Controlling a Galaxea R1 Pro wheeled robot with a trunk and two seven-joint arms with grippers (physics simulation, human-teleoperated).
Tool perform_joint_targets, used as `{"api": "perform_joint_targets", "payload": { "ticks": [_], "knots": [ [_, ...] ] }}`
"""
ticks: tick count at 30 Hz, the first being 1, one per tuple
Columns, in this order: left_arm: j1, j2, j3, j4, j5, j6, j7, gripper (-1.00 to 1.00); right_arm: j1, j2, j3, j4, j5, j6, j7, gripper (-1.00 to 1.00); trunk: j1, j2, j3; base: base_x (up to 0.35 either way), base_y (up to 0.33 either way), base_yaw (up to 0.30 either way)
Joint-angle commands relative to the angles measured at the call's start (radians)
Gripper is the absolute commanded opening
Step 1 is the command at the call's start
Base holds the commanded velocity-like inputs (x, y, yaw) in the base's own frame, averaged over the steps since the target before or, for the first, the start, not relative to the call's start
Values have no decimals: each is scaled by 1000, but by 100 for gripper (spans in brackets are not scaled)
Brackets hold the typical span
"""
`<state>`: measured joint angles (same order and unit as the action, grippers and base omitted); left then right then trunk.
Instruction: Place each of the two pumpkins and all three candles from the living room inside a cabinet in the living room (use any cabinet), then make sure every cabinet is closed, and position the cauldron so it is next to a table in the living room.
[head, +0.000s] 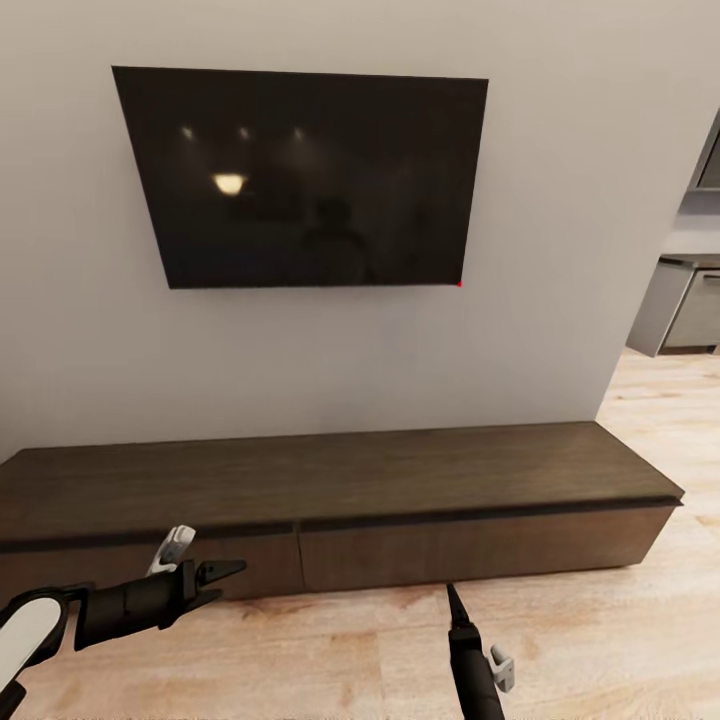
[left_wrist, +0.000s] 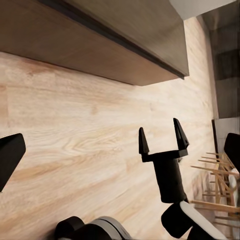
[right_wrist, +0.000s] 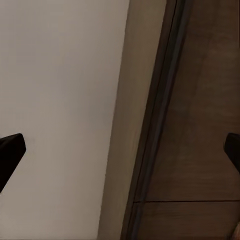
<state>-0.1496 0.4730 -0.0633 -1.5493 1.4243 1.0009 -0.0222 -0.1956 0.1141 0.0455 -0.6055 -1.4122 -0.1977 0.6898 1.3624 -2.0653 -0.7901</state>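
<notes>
In the head view the left claw (head: 222, 583) sits at about 8 o'clock, low over the plank floor (head: 620, 620) just in front of the cabinet (head: 340, 490). Its fingers are spread with nothing between them, their tips pointing toward 3 o'clock along the cabinet's front. The cabinet, long, low and dark brown, runs across the frame from 9 o'clock to 4 o'clock against the pale wall (head: 560, 280). Its flat fronts look flush and shut, with a seam between two of them near 6 o'clock, and its top is bare wood. Above it, at 12 o'clock, a dark television (head: 300, 180) hangs on the wall.

The right claw (head: 455, 605) rises at 5 o'clock, pointing up toward the cabinet front. The left wrist view shows the right claw (left_wrist: 160, 140) with its two fingers spread and nothing held, over the floor beside the cabinet's end (left_wrist: 100, 40). At 2 o'clock, past the wall's corner, grey kitchen units (head: 680, 310) stand on the same floor.
</notes>
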Motion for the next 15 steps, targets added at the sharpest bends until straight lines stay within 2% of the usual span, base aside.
{"api": "perform_joint_targets", "payload": {
  "ticks": [1,12,15],
  "knots": [
    [-1,1,-1,-1,7,2,-2,100,-1,-1,4,1,-10,0,4,100,4,-8,-4,0,0,0],
    [-1,11,-4,0,24,2,-2,100,-1,-1,4,1,-13,10,7,100,46,-85,-39,0,0,0],
    [-1,12,-5,0,25,1,-2,100,-1,-1,5,1,-13,13,29,100,57,-106,-48,0,0,0]
  ]
}}
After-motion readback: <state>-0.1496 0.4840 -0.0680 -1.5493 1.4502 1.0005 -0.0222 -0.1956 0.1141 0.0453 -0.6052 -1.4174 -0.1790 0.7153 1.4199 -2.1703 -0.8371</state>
